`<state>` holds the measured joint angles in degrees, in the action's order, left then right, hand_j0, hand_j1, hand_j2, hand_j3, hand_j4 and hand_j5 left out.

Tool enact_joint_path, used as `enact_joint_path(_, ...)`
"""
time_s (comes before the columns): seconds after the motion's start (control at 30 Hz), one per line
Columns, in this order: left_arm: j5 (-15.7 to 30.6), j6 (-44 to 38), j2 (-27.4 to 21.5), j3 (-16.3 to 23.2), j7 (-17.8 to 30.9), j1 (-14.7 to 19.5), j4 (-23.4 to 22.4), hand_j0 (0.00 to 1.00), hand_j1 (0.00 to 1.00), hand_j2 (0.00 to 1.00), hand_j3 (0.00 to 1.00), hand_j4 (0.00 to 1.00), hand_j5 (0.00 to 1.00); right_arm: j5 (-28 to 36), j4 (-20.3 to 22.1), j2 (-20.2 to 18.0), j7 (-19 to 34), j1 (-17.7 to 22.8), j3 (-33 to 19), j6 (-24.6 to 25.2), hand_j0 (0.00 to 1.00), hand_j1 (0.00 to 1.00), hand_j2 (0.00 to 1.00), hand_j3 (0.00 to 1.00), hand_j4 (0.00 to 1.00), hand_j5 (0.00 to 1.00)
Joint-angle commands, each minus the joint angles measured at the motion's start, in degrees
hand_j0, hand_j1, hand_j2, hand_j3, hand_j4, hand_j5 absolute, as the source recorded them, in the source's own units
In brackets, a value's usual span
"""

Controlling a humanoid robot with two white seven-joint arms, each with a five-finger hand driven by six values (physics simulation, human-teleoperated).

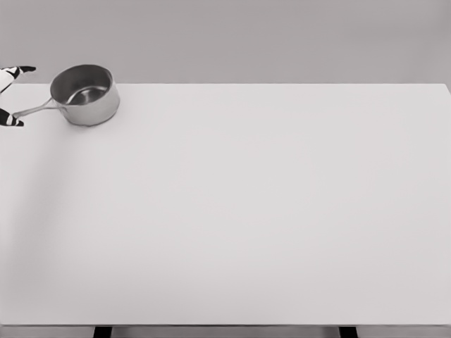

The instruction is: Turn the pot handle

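Pot (86, 95) stands at the table's (246, 211) far left corner, handle (32, 109) pointing left; left hand (10, 98), mostly out of frame, has spread fingertips (13, 121) touching the handle's end.

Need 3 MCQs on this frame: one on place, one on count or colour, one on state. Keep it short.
1. Where on the table does the saucepan stand?
A. far left corner
B. centre
C. near right corner

2. How many pots are on the table?
A. one
B. two
C. three

3. How does the saucepan sit?
A. upside down
B. on its side
C. upright, handle pointing left

Answers:
1 A: it sits near the far edge at the left end.
2 A: only one steel saucepan shows.
3 C: its open mouth faces up, and the handle runs left toward the fingers at the picture's left edge.
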<state>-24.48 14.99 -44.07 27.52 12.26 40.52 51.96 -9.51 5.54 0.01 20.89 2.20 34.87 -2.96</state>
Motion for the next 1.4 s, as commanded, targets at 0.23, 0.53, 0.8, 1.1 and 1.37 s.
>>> enact_joint_path(0.23, -6.8, -11.6, 4.8, 0.3, -8.0, 1.2, -1.3, 1.00, 1.00, 1.00, 1.00, 1.00, 1.00, 0.0, 0.0, 0.0, 0.0, 0.0, 0.0, 0.0, 1.00, 1.00, 1.00, 1.00, 1.00, 1.00)
enact_joint_path(0.53, -10.8, -20.3, 9.4, 0.6, -12.1, 3.3, -3.4, 1.00, 1.00, 1.00, 1.00, 1.00, 1.00, 0.0, 0.0, 0.0, 0.0, 0.0, 0.0, 0.0, 1.00, 1.00, 1.00, 1.00, 1.00, 1.00)
enact_joint_path(0.8, -12.5, -21.8, 10.7, 1.0, -13.9, 4.0, -4.3, 1.00, 1.00, 1.00, 1.00, 1.00, 1.00, 0.0, 0.0, 0.0, -0.1, 0.0, -0.1, 0.0, 1.00, 1.00, 1.00, 1.00, 1.00, 1.00)
enact_joint_path(1.1, -7.2, 20.0, -2.7, 0.4, -13.3, 1.2, -2.9, 1.00, 1.00, 1.00, 1.00, 1.00, 1.00, 0.0, 0.0, 0.0, 0.0, 0.0, 0.0, 0.0, 1.00, 1.00, 1.00, 1.00, 1.00, 1.00)
enact_joint_path(1.37, -5.0, 20.0, -6.0, 0.7, -2.2, -7.8, 24.2, 1.00, 1.00, 1.00, 1.00, 1.00, 1.00, 0.0, 0.0, 0.0, 0.0, 0.0, 0.0, 0.0, 1.00, 1.00, 1.00, 1.00, 1.00, 1.00)
